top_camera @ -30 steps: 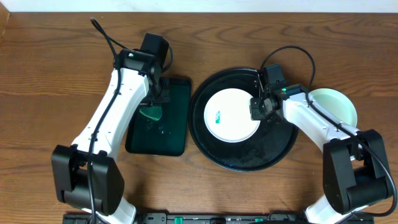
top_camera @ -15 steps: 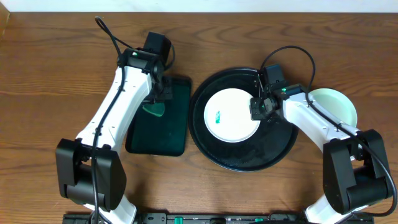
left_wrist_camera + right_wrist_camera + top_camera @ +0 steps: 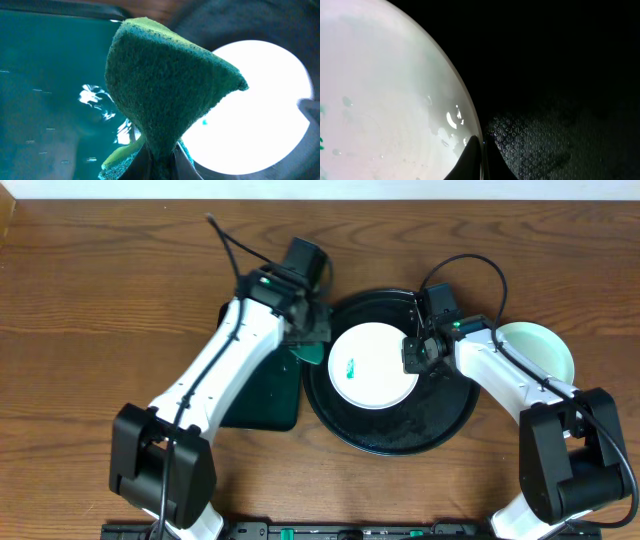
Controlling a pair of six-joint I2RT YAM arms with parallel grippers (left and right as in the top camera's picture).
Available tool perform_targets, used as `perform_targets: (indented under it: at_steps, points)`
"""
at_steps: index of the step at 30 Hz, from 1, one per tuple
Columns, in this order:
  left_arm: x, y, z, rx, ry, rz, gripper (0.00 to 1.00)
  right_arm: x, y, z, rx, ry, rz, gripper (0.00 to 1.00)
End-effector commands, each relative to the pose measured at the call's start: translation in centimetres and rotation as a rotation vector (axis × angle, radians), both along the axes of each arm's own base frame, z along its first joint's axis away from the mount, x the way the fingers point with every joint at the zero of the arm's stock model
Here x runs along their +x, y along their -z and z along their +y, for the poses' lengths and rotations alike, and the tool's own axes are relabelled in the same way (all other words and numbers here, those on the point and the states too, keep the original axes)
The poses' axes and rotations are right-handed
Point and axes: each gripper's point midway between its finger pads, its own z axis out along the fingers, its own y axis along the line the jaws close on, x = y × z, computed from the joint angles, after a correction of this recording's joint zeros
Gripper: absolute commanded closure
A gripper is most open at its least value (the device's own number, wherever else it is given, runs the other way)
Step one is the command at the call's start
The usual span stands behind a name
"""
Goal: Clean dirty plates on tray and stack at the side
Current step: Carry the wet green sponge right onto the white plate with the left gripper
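Surface: I am looking down on a brown wooden table (image 3: 80,330) with a clear grain, and it fills the overhead view.

Black tray: A large round glossy black tray (image 3: 440,430) with a raised rim sits right of centre. Its bare floor shows wet-looking speckles toward the lower right.

White plate: A round shallow white plate (image 3: 375,365) lies flat inside the black tray, in its upper left part. A small green smear (image 3: 350,367) sits left of the plate's middle, and the right wrist view shows droplets on the plate.

Mint plate: A pale mint-green round plate (image 3: 545,345) rests on the table just beyond the black tray's right rim, partly hidden by the right arm. I cannot tell whether another lies under it.

Small tray: A dark rectangular tray (image 3: 262,395) with a wet teal floor lies just left of the black tray, partly under the left arm.

Left gripper: The left gripper (image 3: 312,340) pinches a green sponge (image 3: 165,85) folded into a wedge. It is at the black tray's upper left rim, just beside the white plate. The sponge is held in the air and touches nothing below it.

Right gripper: The right gripper (image 3: 481,155) is pressed together on the white plate's right edge. Its wrist view shows one tip on the plate side and the other on the tray side.
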Motion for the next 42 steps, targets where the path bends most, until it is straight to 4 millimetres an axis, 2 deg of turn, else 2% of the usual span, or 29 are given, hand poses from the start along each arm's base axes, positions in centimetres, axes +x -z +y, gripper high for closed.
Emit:
perform_targets:
  at_steps: [1, 4, 12, 20, 26, 31, 35, 39, 42]
  points:
    - [-0.7, -0.3, -2.5, -0.036, 0.02, 0.004, 0.93, -0.3, -0.4, 0.1, -0.004, 0.041, -0.004, 0.99]
    - [-2.0, 0.0, -4.4, -0.035, 0.063, 0.015, 0.93, -0.9, -0.2, 0.3, 0.018, 0.058, 0.028, 0.99]
    - [-3.6, 1.0, -5.7, -0.038, 0.054, 0.044, 0.93, -1.1, -0.3, 1.2, 0.075, 0.082, 0.046, 0.99]
    - [-3.3, 1.1, -5.9, -0.053, 0.023, 0.039, 0.93, -1.3, -0.2, 1.9, 0.116, 0.101, 0.056, 0.99]
    - [-2.5, 0.8, -6.4, -0.071, 0.022, 0.006, 0.93, -1.6, 0.7, 3.0, 0.145, 0.071, 0.037, 0.99]
    - [-1.5, 0.6, -6.4, -0.067, 0.013, -0.037, 0.93, -1.7, 0.7, 3.1, 0.144, 0.061, 0.035, 0.99]
    - [-0.9, 0.5, -6.6, -0.079, 0.007, -0.055, 0.93, -1.6, 0.7, 3.1, 0.129, -0.001, 0.024, 0.93]
    - [-0.8, 1.3, -6.5, -0.07, 0.004, -0.043, 0.93, -1.6, 0.7, 3.1, 0.118, -0.051, 0.012, 0.93]
    - [-0.8, 2.4, -6.3, -0.046, 0.001, -0.021, 0.94, -1.6, 0.7, 3.1, 0.118, -0.051, 0.012, 0.97]
